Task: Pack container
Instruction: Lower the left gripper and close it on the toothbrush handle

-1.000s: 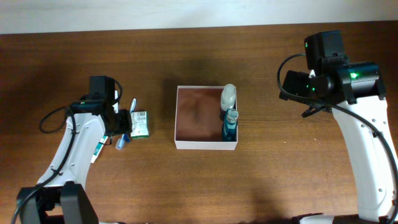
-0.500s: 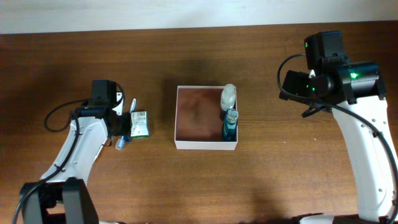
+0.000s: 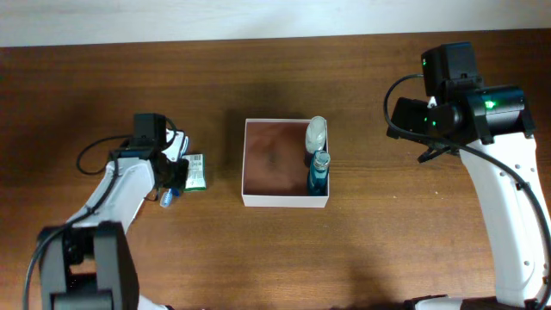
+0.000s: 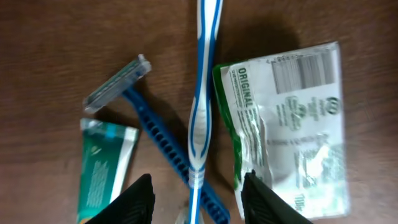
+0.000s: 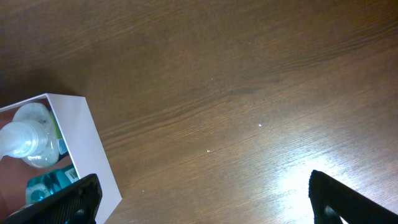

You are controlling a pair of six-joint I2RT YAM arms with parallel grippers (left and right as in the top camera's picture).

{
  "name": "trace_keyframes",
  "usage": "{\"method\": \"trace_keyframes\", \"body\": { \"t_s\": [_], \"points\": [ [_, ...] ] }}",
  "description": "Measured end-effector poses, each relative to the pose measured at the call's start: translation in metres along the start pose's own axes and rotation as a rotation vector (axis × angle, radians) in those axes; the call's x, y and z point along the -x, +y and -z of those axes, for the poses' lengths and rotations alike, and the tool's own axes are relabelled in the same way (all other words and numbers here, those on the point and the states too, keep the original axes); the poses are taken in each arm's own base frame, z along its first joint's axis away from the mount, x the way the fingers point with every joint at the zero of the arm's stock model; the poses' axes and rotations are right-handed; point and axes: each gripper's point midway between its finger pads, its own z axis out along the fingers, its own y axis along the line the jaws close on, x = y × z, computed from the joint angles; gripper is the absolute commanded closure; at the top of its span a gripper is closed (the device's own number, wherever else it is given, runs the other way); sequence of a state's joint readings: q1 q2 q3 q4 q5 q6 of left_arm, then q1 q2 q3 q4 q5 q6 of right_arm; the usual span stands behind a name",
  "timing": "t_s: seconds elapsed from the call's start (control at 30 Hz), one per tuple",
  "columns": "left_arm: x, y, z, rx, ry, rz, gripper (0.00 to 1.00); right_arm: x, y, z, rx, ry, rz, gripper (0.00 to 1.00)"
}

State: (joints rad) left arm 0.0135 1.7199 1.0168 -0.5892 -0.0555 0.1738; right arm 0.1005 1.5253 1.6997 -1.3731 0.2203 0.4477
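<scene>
The container (image 3: 277,201), a square white-walled box with a reddish-brown inside, sits mid-table; its corner shows in the right wrist view (image 5: 81,146). Inside, along its right wall, stand a clear bottle (image 3: 316,131) and a blue bottle (image 3: 319,171). Left of it lie a white-and-green packet (image 3: 197,170) (image 4: 292,124), a blue-and-white toothbrush (image 4: 202,93), a blue razor (image 4: 140,109) and a green tube (image 4: 102,168). My left gripper (image 4: 196,202) is open, its fingers either side of the toothbrush's lower end. My right gripper (image 5: 205,199) is open and empty above bare table.
The brown wooden table (image 3: 284,258) spreads all round. The toiletries lie crowded together, the toothbrush crossing over the razor's handle.
My left arm has shifted a little to the right, toward the toiletries. The right arm and the container have not moved.
</scene>
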Motion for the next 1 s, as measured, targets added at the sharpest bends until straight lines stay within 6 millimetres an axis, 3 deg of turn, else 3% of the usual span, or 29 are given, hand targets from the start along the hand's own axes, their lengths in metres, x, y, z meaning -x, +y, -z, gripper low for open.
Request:
{"method": "trace_keyframes", "body": {
  "t_s": [0.17,0.8,1.0],
  "points": [
    [-0.0027,-0.0008,-0.0111,-0.004,0.021,-0.011,0.54,0.0001,0.0000,0.0000,0.000,-0.001,-0.001,0.02],
    [0.0056,-0.0022,-0.0125,-0.003,-0.011,-0.023,0.73,0.0000,0.0000,0.0000,0.000,0.000,0.000,0.02],
    [0.0056,-0.0023,-0.0139,-0.003,-0.010,-0.025,0.73,0.0000,-0.0001,0.0000,0.000,0.000,0.000,0.02]
  ]
}}
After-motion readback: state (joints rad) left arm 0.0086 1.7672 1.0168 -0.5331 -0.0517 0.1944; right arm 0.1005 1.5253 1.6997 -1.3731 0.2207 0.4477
